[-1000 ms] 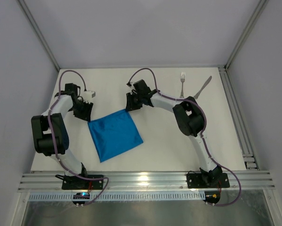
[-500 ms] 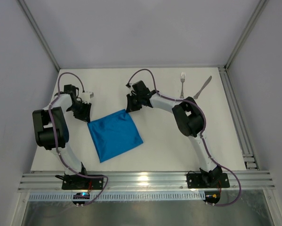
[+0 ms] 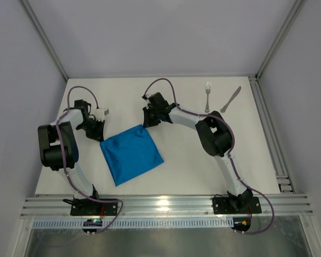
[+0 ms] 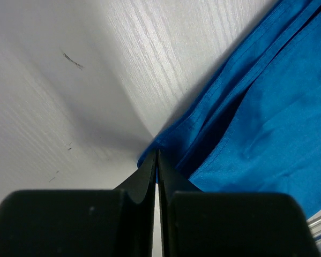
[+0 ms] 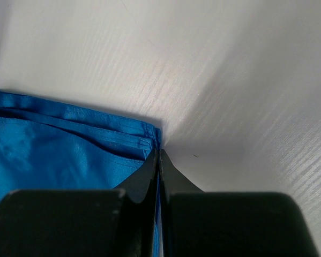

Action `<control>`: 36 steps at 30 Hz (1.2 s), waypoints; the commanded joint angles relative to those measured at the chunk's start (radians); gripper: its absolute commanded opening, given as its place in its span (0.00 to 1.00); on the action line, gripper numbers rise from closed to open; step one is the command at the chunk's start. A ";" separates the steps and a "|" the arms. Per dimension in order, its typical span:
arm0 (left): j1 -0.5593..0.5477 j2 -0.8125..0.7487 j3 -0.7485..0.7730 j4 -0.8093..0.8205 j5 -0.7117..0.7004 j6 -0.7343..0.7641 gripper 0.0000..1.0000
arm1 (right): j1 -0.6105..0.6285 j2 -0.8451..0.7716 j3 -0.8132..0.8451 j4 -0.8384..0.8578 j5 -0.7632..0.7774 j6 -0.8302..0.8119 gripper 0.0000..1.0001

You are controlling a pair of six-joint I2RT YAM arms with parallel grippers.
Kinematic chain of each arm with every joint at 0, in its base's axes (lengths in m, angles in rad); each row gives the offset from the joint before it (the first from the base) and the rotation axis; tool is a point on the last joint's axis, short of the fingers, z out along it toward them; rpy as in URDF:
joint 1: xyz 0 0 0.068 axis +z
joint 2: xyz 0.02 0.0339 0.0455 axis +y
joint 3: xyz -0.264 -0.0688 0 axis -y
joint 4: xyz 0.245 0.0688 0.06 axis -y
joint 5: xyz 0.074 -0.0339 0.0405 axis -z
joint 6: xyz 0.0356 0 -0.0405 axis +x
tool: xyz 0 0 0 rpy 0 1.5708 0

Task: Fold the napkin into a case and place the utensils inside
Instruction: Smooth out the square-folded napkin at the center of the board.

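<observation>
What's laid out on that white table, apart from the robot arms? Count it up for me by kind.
napkin, blue cloth: 1
fork, silver metal: 1
knife, silver metal: 1
Total: 3 things, 1 cloth and 2 pieces of cutlery.

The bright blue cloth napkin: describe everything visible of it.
The bright blue, slightly shiny cloth napkin lies on the white table, a rough square turned askew to the table edges. It looks folded: both wrist views show stacked layers with stitched hems. The left gripper is shut on its far-left corner and the right gripper on its far-right corner. Nothing else touches it.
</observation>
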 commanded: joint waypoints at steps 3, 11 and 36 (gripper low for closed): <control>-0.011 -0.053 -0.028 0.008 0.059 0.034 0.00 | 0.003 -0.072 0.028 0.019 0.020 0.003 0.06; -0.005 -0.136 -0.039 -0.003 0.038 0.043 0.10 | 0.005 -0.133 0.033 -0.031 0.065 -0.101 0.38; -0.065 -0.245 -0.085 -0.026 0.013 0.037 0.43 | 0.000 0.089 0.193 -0.081 -0.082 -0.072 0.40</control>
